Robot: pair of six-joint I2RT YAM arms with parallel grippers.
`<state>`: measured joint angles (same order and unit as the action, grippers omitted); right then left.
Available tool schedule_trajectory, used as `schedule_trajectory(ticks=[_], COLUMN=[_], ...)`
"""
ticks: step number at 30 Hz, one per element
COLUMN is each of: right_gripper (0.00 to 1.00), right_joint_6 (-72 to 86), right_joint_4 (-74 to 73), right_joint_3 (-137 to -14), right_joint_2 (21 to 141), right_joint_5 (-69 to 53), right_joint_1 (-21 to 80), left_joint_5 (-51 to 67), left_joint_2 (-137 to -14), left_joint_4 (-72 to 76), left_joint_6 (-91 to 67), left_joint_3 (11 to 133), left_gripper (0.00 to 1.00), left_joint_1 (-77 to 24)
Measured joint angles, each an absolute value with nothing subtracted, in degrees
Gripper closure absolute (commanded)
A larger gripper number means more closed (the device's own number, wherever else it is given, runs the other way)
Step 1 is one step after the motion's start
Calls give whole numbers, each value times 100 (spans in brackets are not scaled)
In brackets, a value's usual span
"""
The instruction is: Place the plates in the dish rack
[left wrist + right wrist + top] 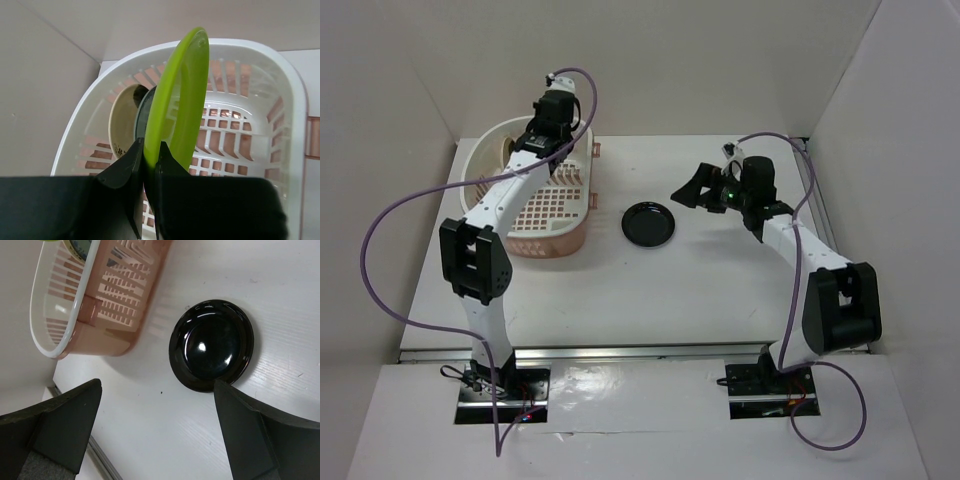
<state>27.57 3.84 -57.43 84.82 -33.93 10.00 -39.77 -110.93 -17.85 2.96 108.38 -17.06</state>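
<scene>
Pinching the green plate [180, 95] upright by its edge, the left gripper [150, 150] holds it over the rack [295, 125], just right of the cream plate [122, 120]; it should lower straight into a free slot before releasing. The right gripper [157, 390] hangs wide open, empty, by the black plate [212, 347] on the table [280, 300].

I pinch the lime-green round plate [180, 95] upright over the pale plastic lattice rack [295, 125], beside a cream plate [122, 125] and seemingly a dark one [142, 111]; the glossy black plate [649, 223] lies flat outside.
</scene>
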Motion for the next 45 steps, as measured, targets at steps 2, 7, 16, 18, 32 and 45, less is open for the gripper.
schedule_trajectory(ticks=[2,7,16,18,32,45], right_gripper=[0,0,0,0,0,0], right_joint_6=[2757,2757,2755,2755,2733,2733], right_joint_4=[384,386,377,381,368,360], right_joint_3=[-5743,-5787,-5994,-6031,-6198,-6230], right_joint_2=[8506,8665,8921,8923,9124,9218], right_joint_5=[-3406,-3457,-3546,-3583,-3712,-3739], right_joint_1=[1000,1000,1000,1000,1000,1000], left_joint_5=[-3979,-3981,-4003,-4001,-3977,-3852], left_joint_2=[-11135,-11187,-11758,-11891,-12112,-12425], left_joint_4=[-1761,-1706,-1656,-1656,-1885,-1953], left_joint_6=[279,222,8,-40,-215,-351], left_joint_3=[10836,10772,10770,10770,10838,10855], left_gripper=[100,100,100,100,100,100], left_joint_1=[-1599,-1376,-1326,-1326,-1181,-1175])
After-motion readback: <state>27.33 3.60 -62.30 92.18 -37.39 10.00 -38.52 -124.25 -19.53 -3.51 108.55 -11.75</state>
